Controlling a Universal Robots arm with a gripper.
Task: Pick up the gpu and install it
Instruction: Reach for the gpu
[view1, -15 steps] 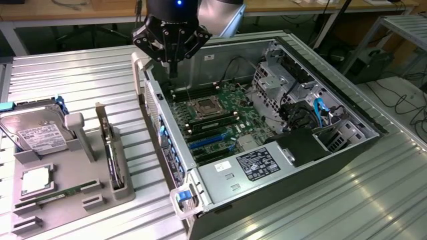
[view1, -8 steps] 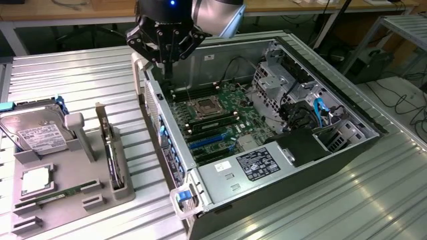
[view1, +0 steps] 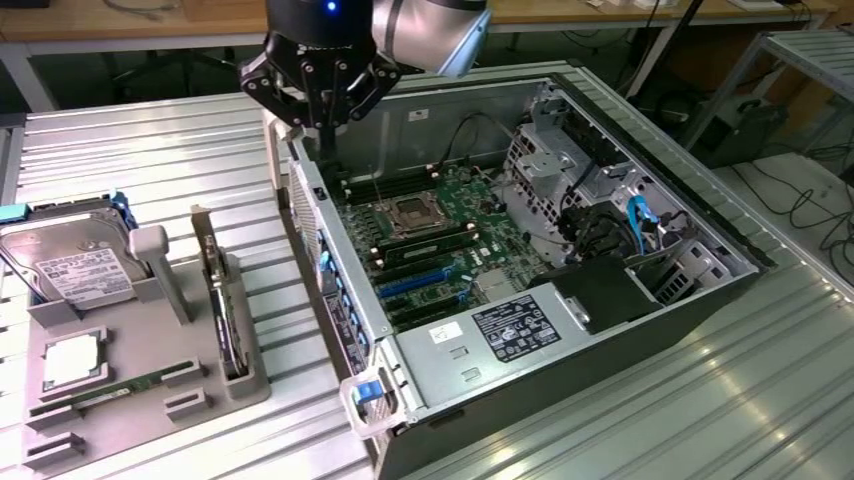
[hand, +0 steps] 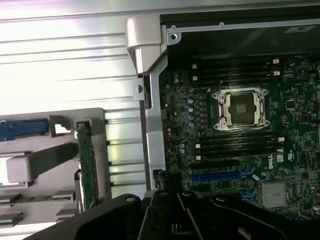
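Two hazards stand out, as I judge it. The end effector (view1: 322, 148) hangs with its fingers pressed together and nothing between them. It is poised above the wall of the open computer case (view1: 300, 215) that faces the holder tray (view1: 247, 385). The gpu (view1: 222, 300) is not in hand. It stands on edge in a slot of that grey tray on the worktop (view1: 160, 150), to the exterior view's left of the case. The hard drive (view1: 74, 265) is propped in the same tray, near it but apart.

The first hazard is that shut fingers cannot straddle the card. Brought down on its thin upper edge as they are, they would press on the board or rock it in its slot.

The second is that the card stands just beside the case wall. An approach slightly off line could therefore strike the sheet-metal lip or the tray's upright post.

Inside, the blue expansion slots (view1: 407, 285) lie low on the motherboard (view1: 441, 225), near the power supply (view1: 514, 325). A tilted card could catch there; whether any slot latch stands open I cannot make out
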